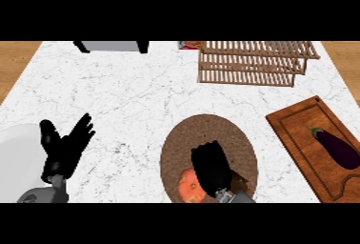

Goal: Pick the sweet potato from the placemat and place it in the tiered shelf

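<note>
Brown sweet potato (188, 185) lies on the woven placemat (239, 138), half hidden under the right hand (211, 167), whose fingers point down over it; whether they grip, I cannot tell. Better to close around its middle before lifting toward the tiered shelf (249, 62). Left hand (65, 145) rests spread

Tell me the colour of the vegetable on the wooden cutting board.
Dark purple, an eggplant with a green stem, seen in the head view.

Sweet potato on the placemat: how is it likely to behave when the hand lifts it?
The sweet potato looks long and rough-skinned, but it may roll or slip sideways. It seems solid, probably stiff and fairly heavy for its size. The right hand covers part of it, so its full shape is unclear.
</note>
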